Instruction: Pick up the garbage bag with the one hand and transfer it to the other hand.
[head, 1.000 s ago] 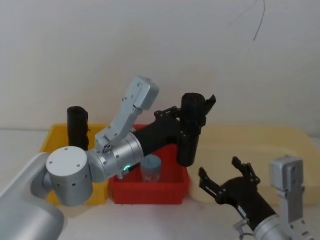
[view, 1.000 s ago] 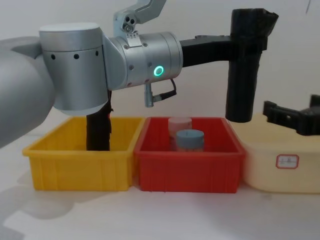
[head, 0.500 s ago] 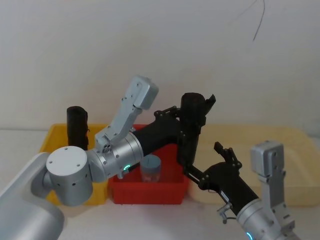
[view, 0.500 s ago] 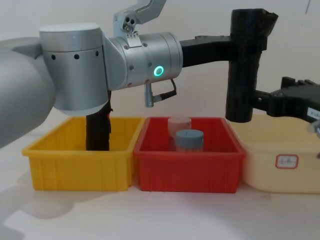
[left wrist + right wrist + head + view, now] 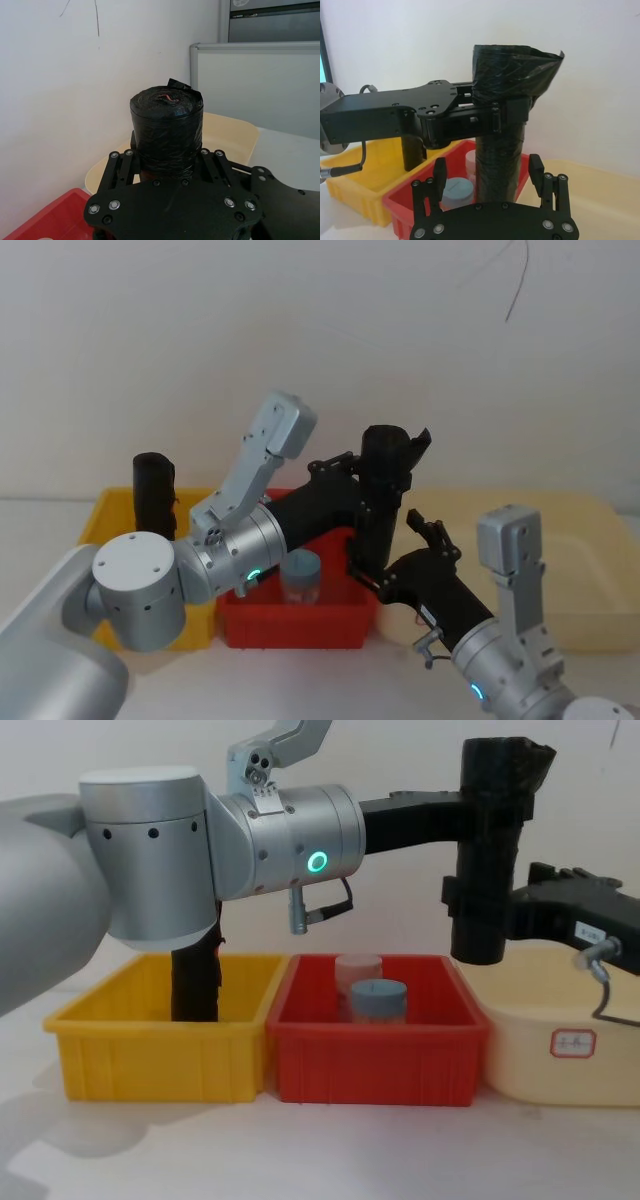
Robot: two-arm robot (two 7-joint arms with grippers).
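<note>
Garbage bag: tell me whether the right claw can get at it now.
Probably yes. The open right claw straddles the garbage bag at its lower half, below the left claw gripping it, with nothing between prongs and roll.

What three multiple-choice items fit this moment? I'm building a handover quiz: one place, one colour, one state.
1. The grey-lidded jar stands in: A the yellow bin; B the red bin; C the cream tray.
2. The left arm's ring light is: A green; B blue; C red.
3. The right gripper, by the garbage bag, is: A shut on it; B open astride it; C touching only its top.
B, red walls surround it. A, it glows green. B, gaps flank the bag.
</note>
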